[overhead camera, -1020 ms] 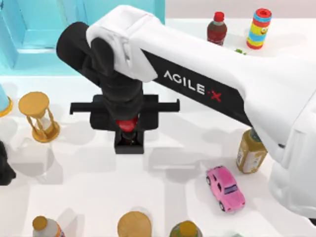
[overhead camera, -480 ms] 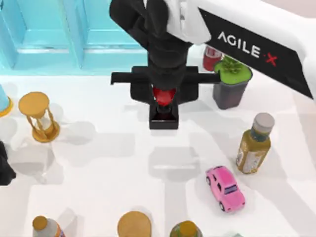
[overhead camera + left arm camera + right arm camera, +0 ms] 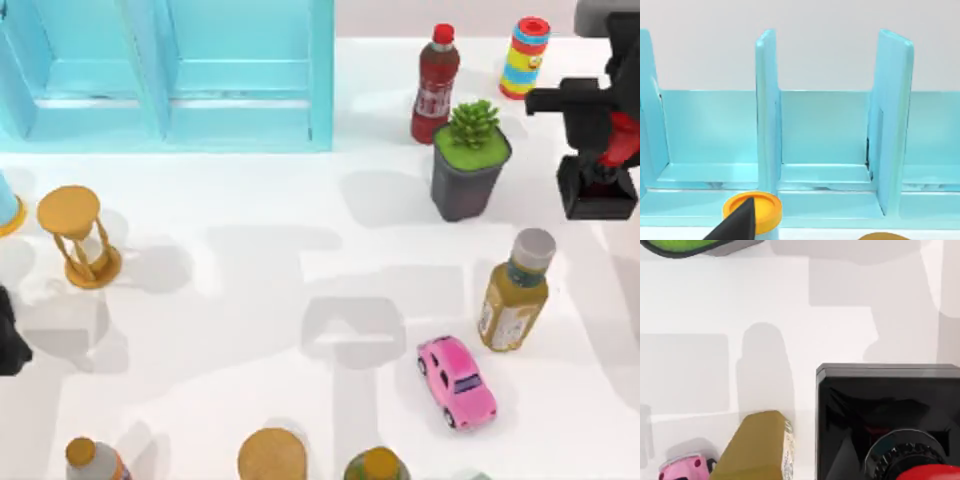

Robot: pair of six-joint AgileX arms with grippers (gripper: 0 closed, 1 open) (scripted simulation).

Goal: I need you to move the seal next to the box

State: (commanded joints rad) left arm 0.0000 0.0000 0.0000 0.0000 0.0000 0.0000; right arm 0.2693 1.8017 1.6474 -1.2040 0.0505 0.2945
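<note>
Right gripper (image 3: 612, 150) at the table's right edge, by the plant pot (image 3: 468, 180), fingers clamped on the seal (image 3: 598, 188). Seal upright: glossy red knob over black square base. Left gripper (image 3: 8, 335) parked at left edge; jaw state cannot be told. No legible writing.

Bottles: four, e.g. red-capped bottle (image 3: 434, 85); hourglass (image 3: 77, 236): one.

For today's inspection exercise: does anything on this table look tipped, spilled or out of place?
Nothing is tipped or spilled. One oddity: the red-knobbed black-based seal sits in the right gripper at the table's right edge, far from the turquoise box.
</note>
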